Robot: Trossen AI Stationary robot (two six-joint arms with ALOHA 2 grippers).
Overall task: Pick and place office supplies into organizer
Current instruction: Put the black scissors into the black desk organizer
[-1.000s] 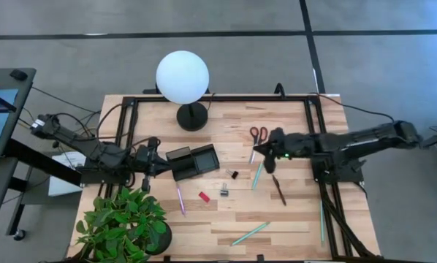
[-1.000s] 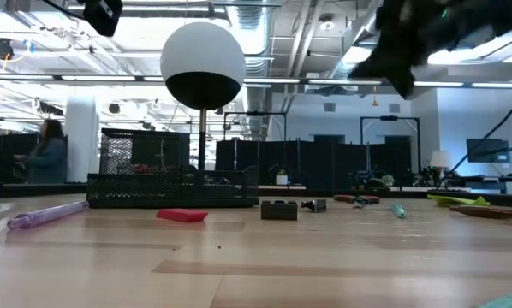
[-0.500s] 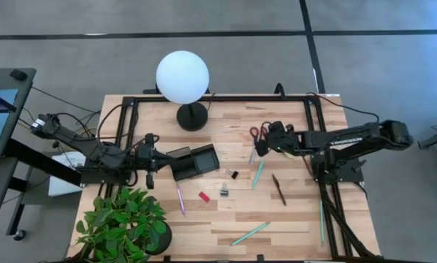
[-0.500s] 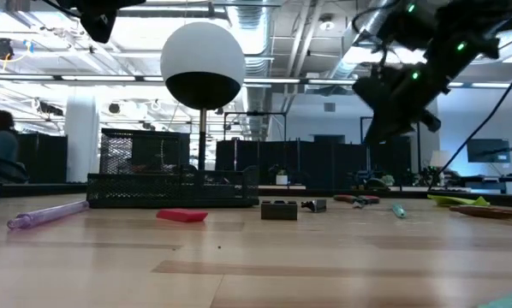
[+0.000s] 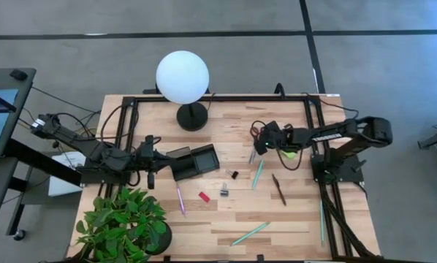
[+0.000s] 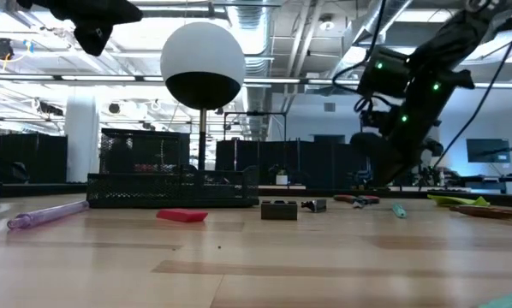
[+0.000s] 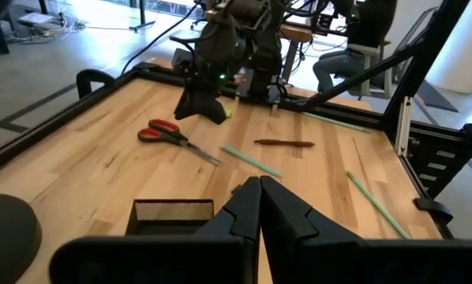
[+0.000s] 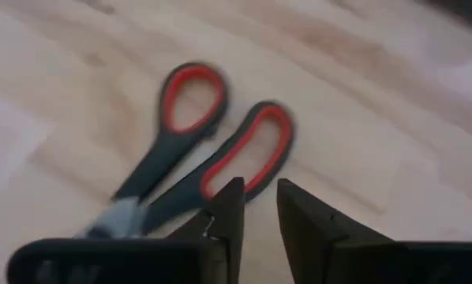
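Red-handled scissors (image 8: 196, 150) lie flat just beyond the right hand (image 8: 258, 207), fingers slightly apart.

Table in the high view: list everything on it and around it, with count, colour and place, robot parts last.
scissors: one pair, red handles, far right part of the table, under the right tool
organizer: one, black, left of centre, beside the left tool
pens: light green right of centre, another light green near the front edge, purple front left, dark brown right
red block: one, centre front
black clips: one and one, centre
sticky-note pad: one, lime green, under the right arm
lamp: one, white globe on black base, far centre
plant: one, green, front left corner
left tool: shut, empty, beside the organizer
right tool: slightly open, just above the scissors' handles
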